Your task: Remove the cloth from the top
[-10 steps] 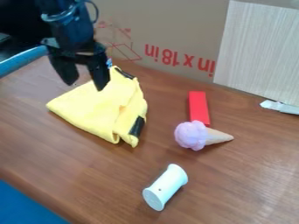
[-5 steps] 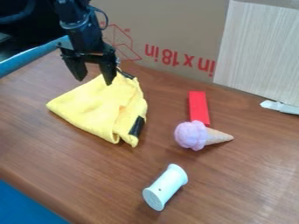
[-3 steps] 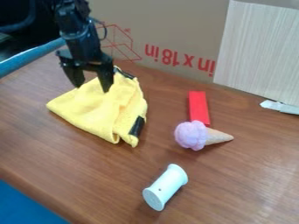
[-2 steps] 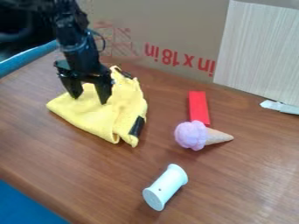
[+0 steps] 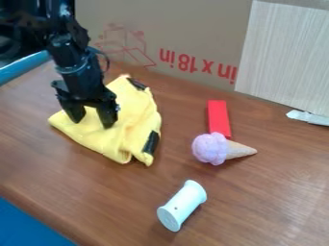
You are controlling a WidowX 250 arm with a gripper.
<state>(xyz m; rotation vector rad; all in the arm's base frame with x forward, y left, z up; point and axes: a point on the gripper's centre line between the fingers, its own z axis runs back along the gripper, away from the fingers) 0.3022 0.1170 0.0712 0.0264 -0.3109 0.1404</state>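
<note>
Found the black gripper [image 5: 93,123] open on the yellow cloth [image 5: 133,109], with 2 fingers well apart, tips against its upper face, clamping nothing.

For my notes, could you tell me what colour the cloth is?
The cloth is yellow, in the camera view.

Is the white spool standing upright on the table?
No, the white spool lies on its side on the wooden table, its round end facing the camera.
</note>
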